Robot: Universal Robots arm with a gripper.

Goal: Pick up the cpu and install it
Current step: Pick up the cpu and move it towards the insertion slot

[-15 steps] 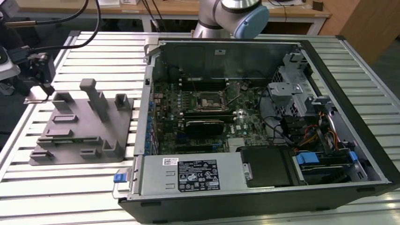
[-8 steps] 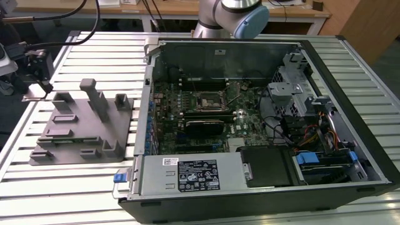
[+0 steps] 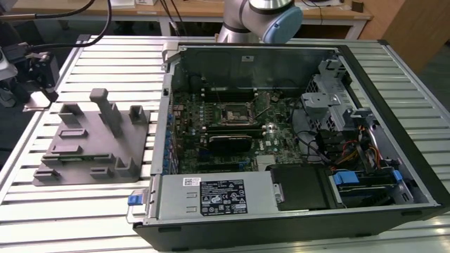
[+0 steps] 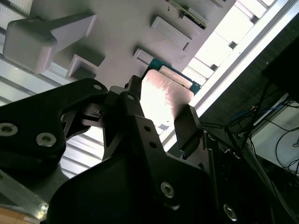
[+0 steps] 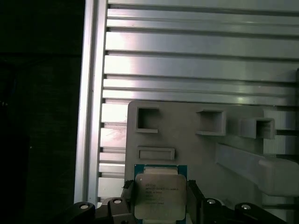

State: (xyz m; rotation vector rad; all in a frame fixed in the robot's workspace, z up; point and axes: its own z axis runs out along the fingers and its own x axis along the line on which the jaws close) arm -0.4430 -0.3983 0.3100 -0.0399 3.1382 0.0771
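First wrist view: the cpu sits metal top up, a thin green edge showing round it, squarely between the two fingers of the gripper. The jaws stand narrowed to the cpu's width, one finger against each of two opposite edges, so I read it as gripped (the actual squeeze can't be checked). The second wrist view agrees: the cpu, glare on its lid, bridges the gap between the black fingers. Step in hand, as I judge it, is the pick-up, with the grasp made and the install not yet done. The cpu looks big against the pockets of the grey tray behind it, so it is probably clear of the tray, though that's not certain. The tray lies on the slatted table, near the table's edge. In the exterior view the tray is at the exterior view's left, just beside the open computer case, and the socket inside looks unfilled. Installing calls for a level cpu, its orientation matched to the socket, and a gentle straight set-down.
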